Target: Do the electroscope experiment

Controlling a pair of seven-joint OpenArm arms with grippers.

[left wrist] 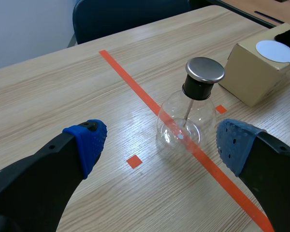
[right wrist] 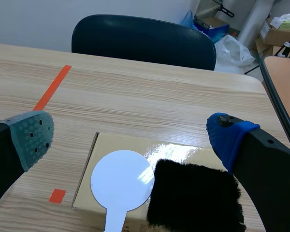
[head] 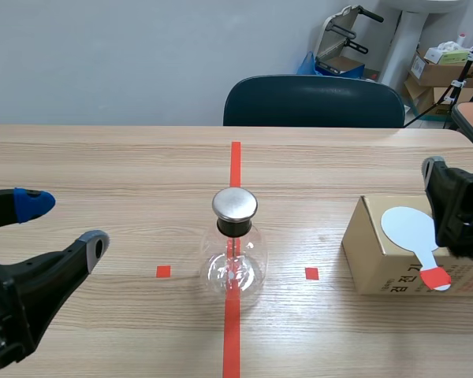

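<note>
By the table's (head: pixel 102 157) front left corner the left gripper (head: pixel 63 224) hangs with fingers wide apart, nothing between them. The glass electroscope (head: pixel 235 250), metal-capped, stands upright midway between the front and far edges. Toward the right edge, a cardboard box (head: pixel 374 266) carries a white paddle (head: pixel 410 228) and a black fur pad (right wrist: pixel 193 193) — the right gripper (right wrist: pixel 131 137) hovers above, fingers spread. A chair (head: pixel 314 101) stands beyond the far edge.

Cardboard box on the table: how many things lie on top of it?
2. A white paddle lies on the box, toward the flask; a black furry cloth lies right beside it.
</note>
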